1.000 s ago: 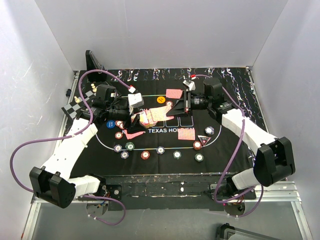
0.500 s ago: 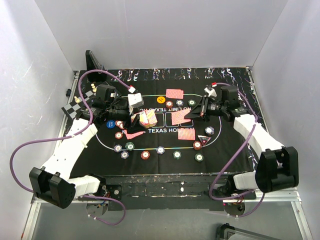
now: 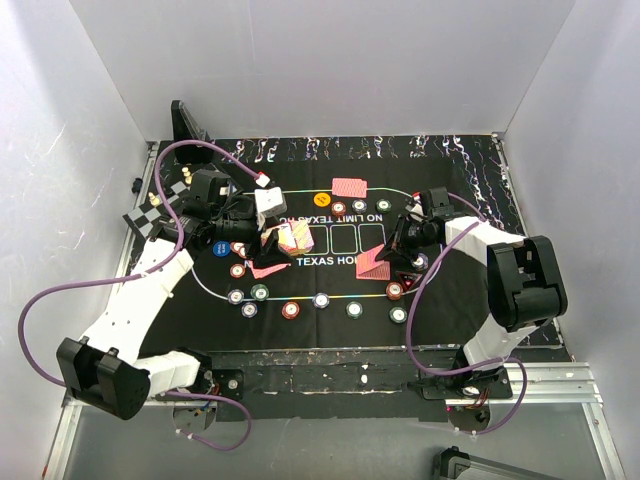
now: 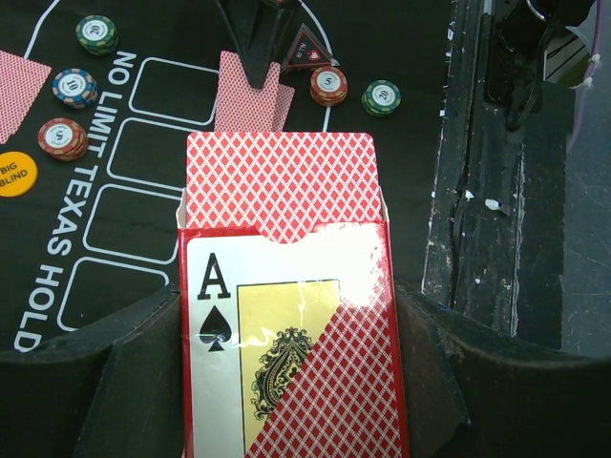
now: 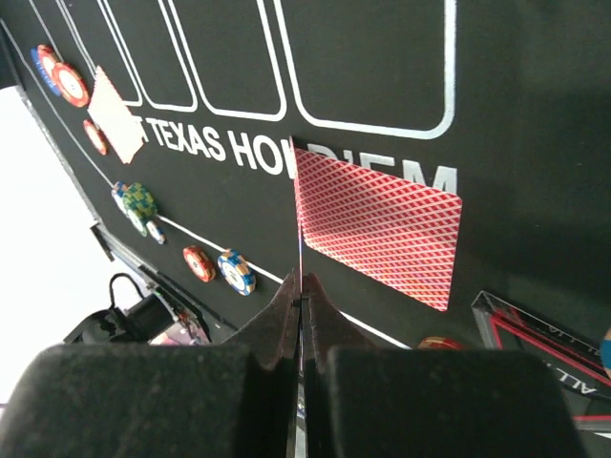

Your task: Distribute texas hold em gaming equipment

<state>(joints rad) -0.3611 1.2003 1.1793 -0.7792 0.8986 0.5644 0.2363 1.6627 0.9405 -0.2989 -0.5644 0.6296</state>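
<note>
A black felt poker mat (image 3: pixel 330 335), printed with white card outlines and the words No Limit Texas Hold'em, is covering most of the table. The left arm (image 3: pixel 140 290) is reaching in from the left side and the right arm (image 3: pixel 470 237) is bending in from the right. A small black-and-white chessboard (image 3: pixel 148 212) is lying off the felt by the mat's far left corner.

The left gripper (image 4: pixel 286 363) is clamping a red card box (image 4: pixel 315 401) by its two sides above the left-centre of the mat. The box is showing an ace of spades on its face, and a red-backed deck (image 4: pixel 282 181) is sticking out of its open end. The right gripper (image 5: pixel 300 291) is pinching a single playing card (image 5: pixel 299 243) held on edge, fingers closed tight on it, over the mat's right-centre.

Just beside that held card, a face-down card (image 5: pixel 377 224) is lying flat across the printed lettering. Round poker chips (image 3: pixel 321 300) are sitting spaced along the near white arc, with more near the far outlines. An orange button (image 3: pixel 322 199) is resting by the far lettering, and a dark triangular marker (image 4: pixel 307 50) is lying next to a red chip (image 4: pixel 329 84)
</note>
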